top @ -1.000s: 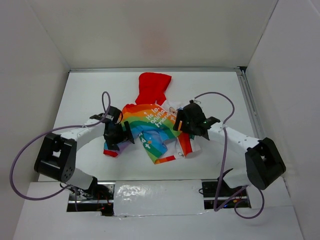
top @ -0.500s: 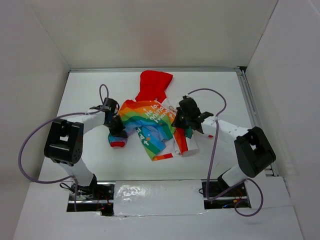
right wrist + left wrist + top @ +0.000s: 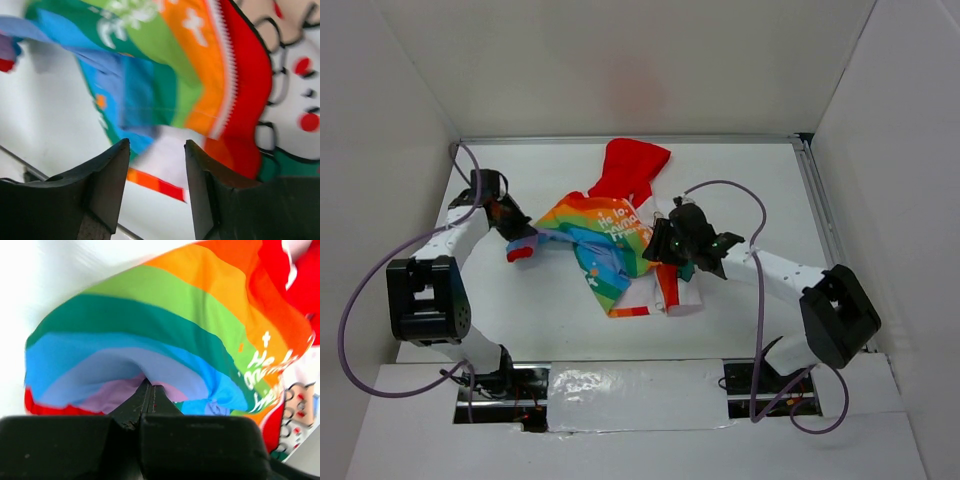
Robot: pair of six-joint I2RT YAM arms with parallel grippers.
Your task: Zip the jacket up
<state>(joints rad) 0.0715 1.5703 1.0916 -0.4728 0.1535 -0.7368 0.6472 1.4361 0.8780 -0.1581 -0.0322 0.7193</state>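
Observation:
The rainbow-striped jacket (image 3: 600,235) lies crumpled mid-table, its red hood (image 3: 628,165) toward the back and a red cuff (image 3: 520,253) drawn out to the left. My left gripper (image 3: 516,230) is shut on the sleeve near that cuff. In the left wrist view the jaws (image 3: 149,385) pinch lilac fabric of the jacket (image 3: 150,315). My right gripper (image 3: 666,246) hovers over the jacket's right front. Its jaws (image 3: 156,145) stand open with nothing between them, above white lining and a red edge carrying white zipper teeth (image 3: 227,65).
White walls enclose the white table (image 3: 750,180) on three sides. A metal rail (image 3: 820,210) runs along its right edge. Purple cables (image 3: 740,188) loop over both arms. A taped strip (image 3: 630,385) covers the near edge between the arm bases.
My left gripper shut on the sleeve and swung left and back, stretching the sleeve outward. The right gripper closed, then reopened, shifting slightly left. The jacket slid left.

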